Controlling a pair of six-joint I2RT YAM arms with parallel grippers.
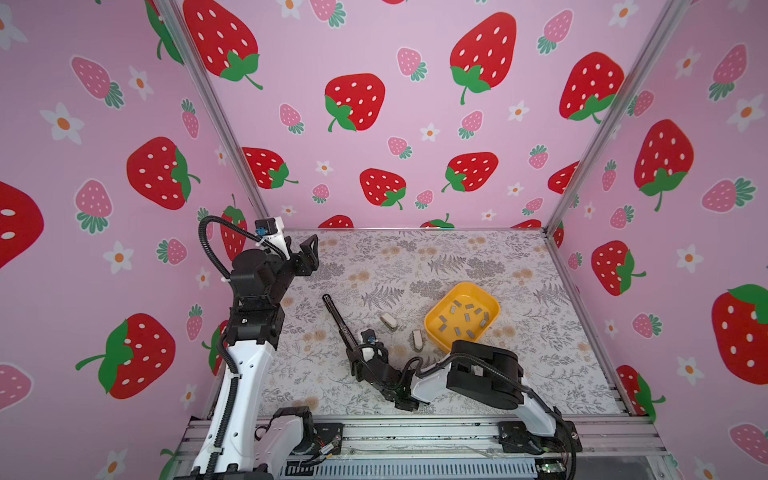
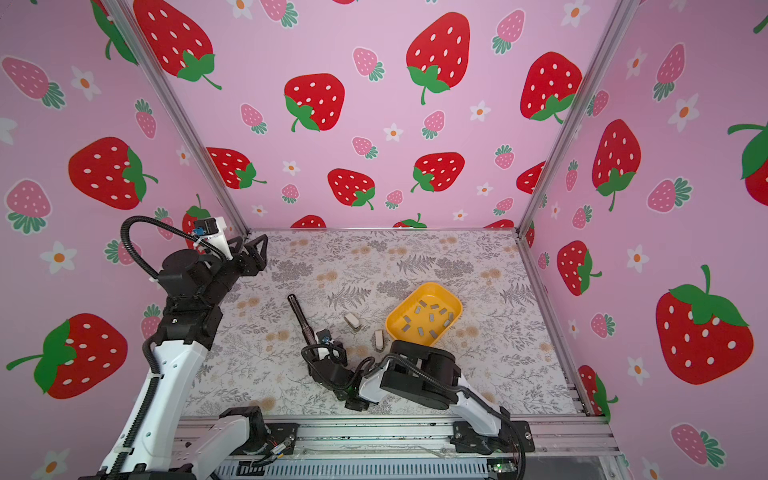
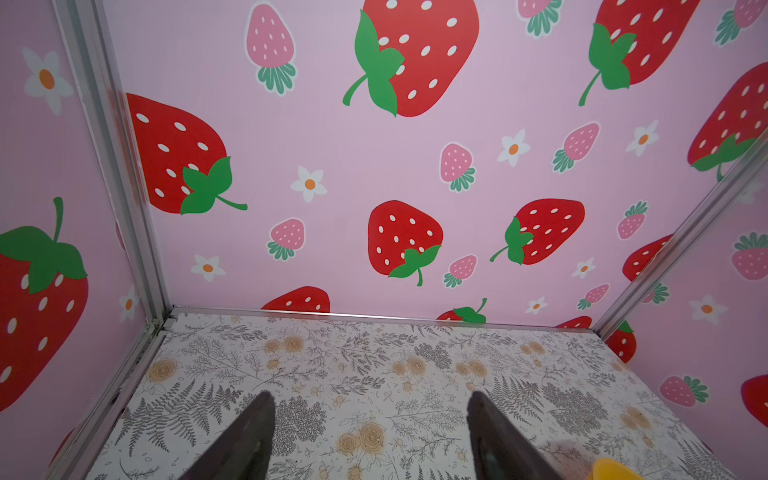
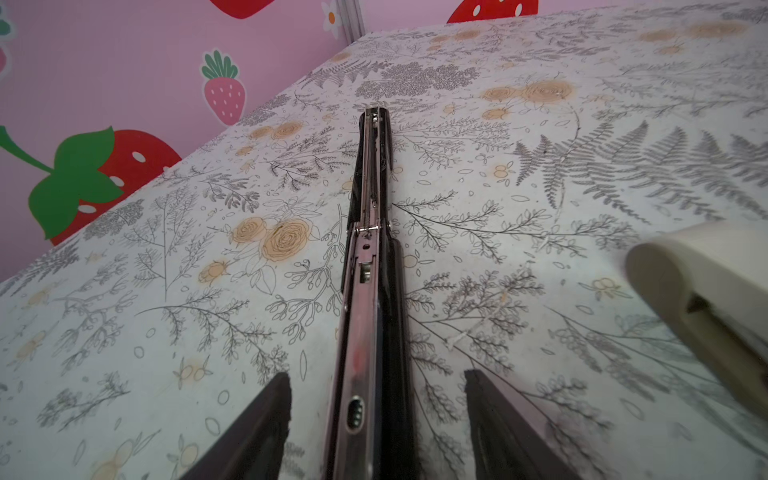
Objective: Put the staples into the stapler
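The stapler [image 1: 338, 322] is glossy black plastic with a bright metal channel. It lies opened out flat in one long, narrow line in the left part of the table [image 1: 457, 257], running from 11 o'clock to 5 o'clock in both top views. The staples [image 1: 465, 318] are short grey metal strips scattered in a shallow, round-cornered yellow tray [image 1: 465, 286]. The tray sits at 3 o'clock of the stapler, well apart from it. Two small rounded cream blocks [image 1: 388, 321] lie between them; what they are I cannot tell. The table cover is matt, printed with grey ferns and tan roses.

The right gripper [image 4: 376, 376] reaches low over the stapler's 5 o'clock end, and its wrist hides that end in both top views. Its dark fingers are spread to either side of the metal channel, with table showing in both gaps, and they grip nothing. The left gripper [image 1: 309, 253] is raised at the table's 10 o'clock corner on a folded arm, its fingers parted and empty.
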